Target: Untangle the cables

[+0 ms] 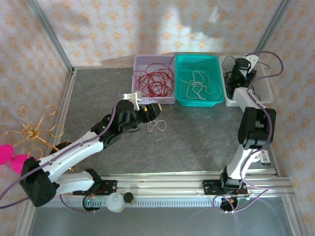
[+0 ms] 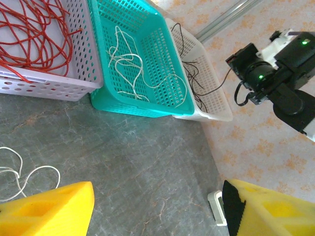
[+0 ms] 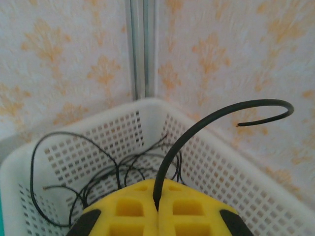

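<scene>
The cables lie sorted by colour. Red cable point(image 1: 154, 81) point(image 2: 34, 34) coils in the lilac basket point(image 1: 139, 61). White cable point(image 1: 199, 87) point(image 2: 130, 64) lies in the teal basket point(image 1: 212, 61). Black cable point(image 3: 216, 115) point(image 2: 194, 73) sits in the white basket point(image 1: 266, 88) point(image 3: 74, 157). My right gripper point(image 3: 157, 206) point(image 1: 236, 73) hangs over that basket, shut on a black strand that arcs up to the right. A loose white cable point(image 1: 156, 125) point(image 2: 19, 172) rests on the table, below my left gripper point(image 1: 156, 114) point(image 2: 157, 206), which is open with bare table between its fingers.
The three baskets stand side by side along the back wall. A gold wire stand point(image 1: 34, 130) and pink objects point(image 1: 12, 157) sit at the left outside the frame rail. The right arm point(image 2: 275, 73) rises at the right of the left wrist view.
</scene>
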`<action>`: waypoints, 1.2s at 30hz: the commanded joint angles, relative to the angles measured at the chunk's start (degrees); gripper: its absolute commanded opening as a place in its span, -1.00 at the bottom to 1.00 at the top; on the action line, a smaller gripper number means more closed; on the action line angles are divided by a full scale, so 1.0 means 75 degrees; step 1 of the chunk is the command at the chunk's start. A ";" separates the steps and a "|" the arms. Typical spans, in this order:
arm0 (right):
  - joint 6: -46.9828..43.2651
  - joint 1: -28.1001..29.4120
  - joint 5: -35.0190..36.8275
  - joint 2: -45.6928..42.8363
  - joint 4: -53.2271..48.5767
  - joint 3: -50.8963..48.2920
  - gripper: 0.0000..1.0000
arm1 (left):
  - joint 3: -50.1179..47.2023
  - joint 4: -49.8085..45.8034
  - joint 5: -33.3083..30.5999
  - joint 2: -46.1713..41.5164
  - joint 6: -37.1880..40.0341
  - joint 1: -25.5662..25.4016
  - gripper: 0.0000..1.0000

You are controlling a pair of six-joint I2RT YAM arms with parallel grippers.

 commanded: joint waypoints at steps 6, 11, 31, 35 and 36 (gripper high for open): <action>0.1320 -0.0433 -0.1658 0.1344 -0.2512 0.1201 -0.66 | -0.0034 0.0352 0.0250 -0.0003 -0.0338 0.0091 0.36; 0.1264 -0.0436 -0.1823 0.1331 -0.2800 0.1202 0.01 | -0.0136 0.0407 0.0311 0.0045 -0.0393 0.0077 0.35; 0.2413 0.1263 -0.3189 -0.3436 -0.2855 -0.1653 0.05 | -0.1153 -0.1232 -0.0959 -0.0015 -0.0840 0.0073 0.18; 0.2524 0.2907 -0.3547 -0.4660 -0.2933 -0.2964 -0.11 | -0.1340 -0.1434 -0.0939 0.0135 -0.0857 0.0074 0.11; 0.2619 0.3335 -0.3799 -0.4903 -0.2926 -0.3399 -0.12 | -0.1477 -0.1381 -0.1016 0.0062 -0.0884 0.0085 0.11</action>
